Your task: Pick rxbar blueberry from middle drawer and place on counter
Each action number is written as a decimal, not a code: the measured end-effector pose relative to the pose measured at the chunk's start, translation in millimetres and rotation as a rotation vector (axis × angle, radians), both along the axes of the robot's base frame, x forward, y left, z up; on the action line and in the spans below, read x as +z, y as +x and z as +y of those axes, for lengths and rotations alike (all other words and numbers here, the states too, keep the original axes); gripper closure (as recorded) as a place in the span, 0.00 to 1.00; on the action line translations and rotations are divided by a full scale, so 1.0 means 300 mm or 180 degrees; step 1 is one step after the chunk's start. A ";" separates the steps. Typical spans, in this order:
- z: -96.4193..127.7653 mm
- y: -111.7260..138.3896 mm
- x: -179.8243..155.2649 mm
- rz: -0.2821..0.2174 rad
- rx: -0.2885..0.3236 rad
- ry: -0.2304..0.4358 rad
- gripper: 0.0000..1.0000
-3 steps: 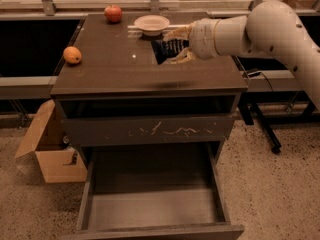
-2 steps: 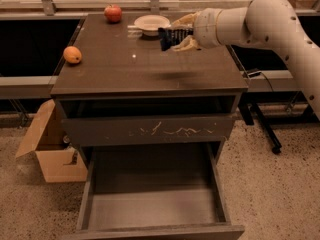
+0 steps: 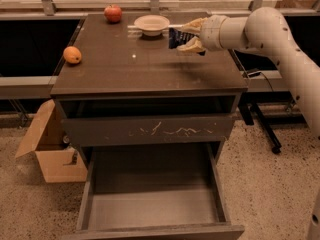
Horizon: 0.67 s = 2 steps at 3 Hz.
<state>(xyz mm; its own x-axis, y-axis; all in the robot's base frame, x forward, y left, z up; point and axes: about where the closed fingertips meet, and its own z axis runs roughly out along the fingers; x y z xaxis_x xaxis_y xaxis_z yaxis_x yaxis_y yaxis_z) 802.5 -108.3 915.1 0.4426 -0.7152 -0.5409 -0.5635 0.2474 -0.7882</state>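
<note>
No legible text; print on rxbar blueberry (image 3: 174, 37) (held in pincer (image 3: 184, 38) above counter (image 3: 140, 69)) seemingly too faint.

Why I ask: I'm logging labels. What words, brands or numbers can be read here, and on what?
Bar, held in the gripper over the counter's right rear: wrapper text cannot be read.
Drawer front: whitish scratches, no text.
Nothing else bears writing.

Tool (image 3: 183, 38) grips dark rxbar blueberry (image 3: 174, 37) above counter (image 3: 135, 71); middle drawer (image 3: 150, 211) open.
</note>
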 end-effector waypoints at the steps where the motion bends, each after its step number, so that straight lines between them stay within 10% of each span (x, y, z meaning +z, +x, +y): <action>1: -0.044 0.048 -0.045 0.0103 -0.0102 0.0128 0.73; 2: -0.082 0.089 -0.070 0.0158 -0.0168 0.0196 0.50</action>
